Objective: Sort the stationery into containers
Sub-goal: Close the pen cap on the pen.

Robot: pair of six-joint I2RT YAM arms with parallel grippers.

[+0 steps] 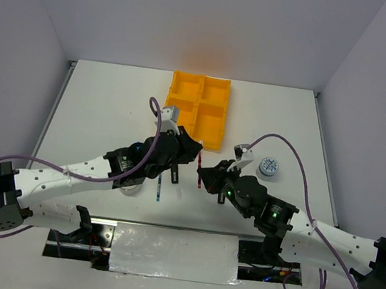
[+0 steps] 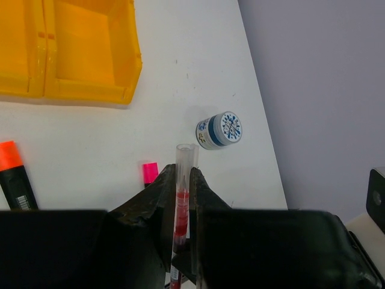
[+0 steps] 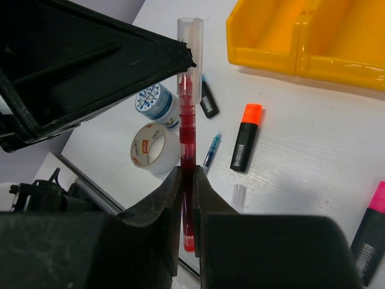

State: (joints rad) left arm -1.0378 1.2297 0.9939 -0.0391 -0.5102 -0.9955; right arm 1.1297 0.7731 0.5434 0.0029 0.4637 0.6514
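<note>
Dark red pen (image 3: 187, 138) gripped aloft, near yellow tray (image 1: 198, 99).

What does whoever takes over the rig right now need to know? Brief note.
Left gripper: shut on the dark red thin pen, near its clear cap. Right gripper: shut on the same pen, lower down; pen looks lifted between the arms.
Yellow-orange four-compartment plastic tray: nothing visible inside.
On the table: teal thin pen, orange-capped black highlighter, pink-capped highlighter, blue-capped highlighter, blue-white round roll, second roll beside the grey tape ring.
Done: nothing sorted. Left: one gripper lets go, tray the red pen, then the other seven.
</note>
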